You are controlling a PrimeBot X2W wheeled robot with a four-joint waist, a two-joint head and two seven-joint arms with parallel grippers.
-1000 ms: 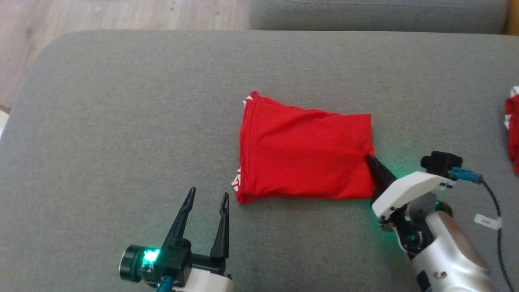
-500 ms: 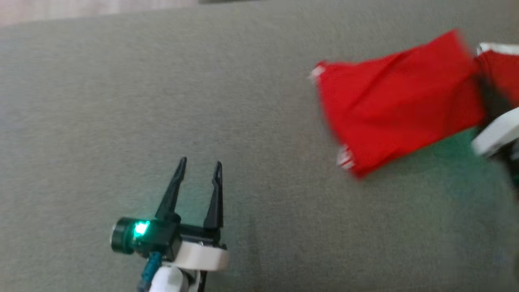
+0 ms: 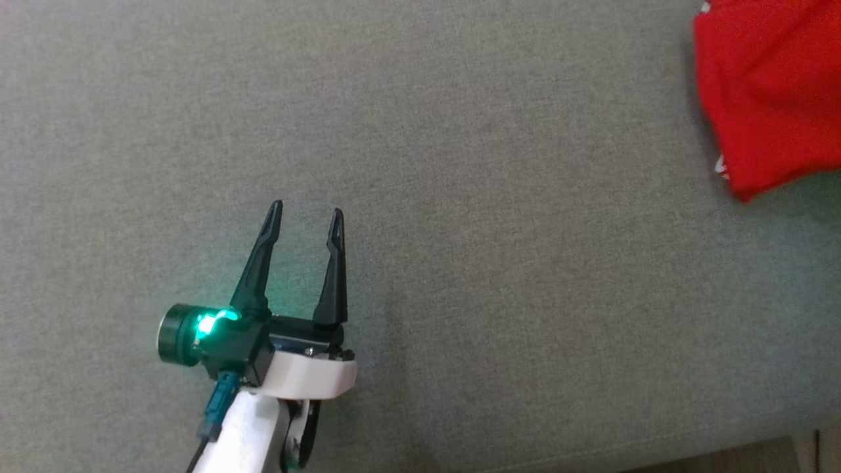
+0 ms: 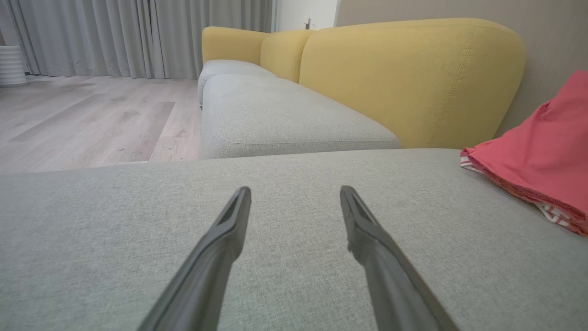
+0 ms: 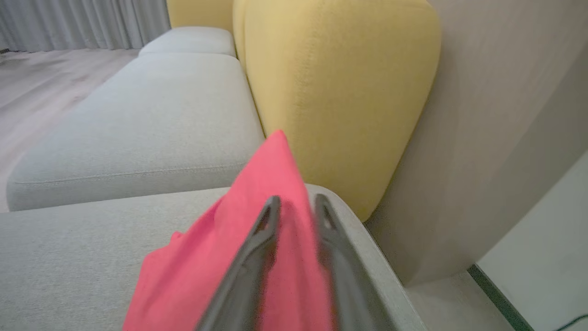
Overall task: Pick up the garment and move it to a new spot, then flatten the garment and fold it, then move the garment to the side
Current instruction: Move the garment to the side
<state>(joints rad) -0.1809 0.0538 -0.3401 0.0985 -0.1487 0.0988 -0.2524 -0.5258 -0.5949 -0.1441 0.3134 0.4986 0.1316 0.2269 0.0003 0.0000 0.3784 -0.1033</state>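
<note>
Overhead, the head view gives the red garment (image 3: 769,85) as a patch at the upper right corner, cut off by the frame edge, on a broad grey seat cushion (image 3: 460,197). The left wrist view, low over that cushion, adds what the head view leaves out: the garment's white-patterned hem rests on the fabric at the right while its far side rises off the seat. Behind it stands a yellow backrest (image 4: 404,78), with a second grey seat, a pale wood floor (image 4: 69,119) and grey curtains (image 4: 115,37) beyond. The right wrist view shows the garment drawn up into a peak near the cushion's rounded corner, close to a beige wall (image 5: 496,115). The dark fingers there lie across the cloth and hide part of it. The left gripper (image 3: 306,209) hovers over bare cushion, well apart from the garment, jaws spread wide and holding nothing. The right gripper (image 5: 297,200) has its jaws drawn nearly together, but opening, with red cloth loose in the narrow gap between them.
</note>
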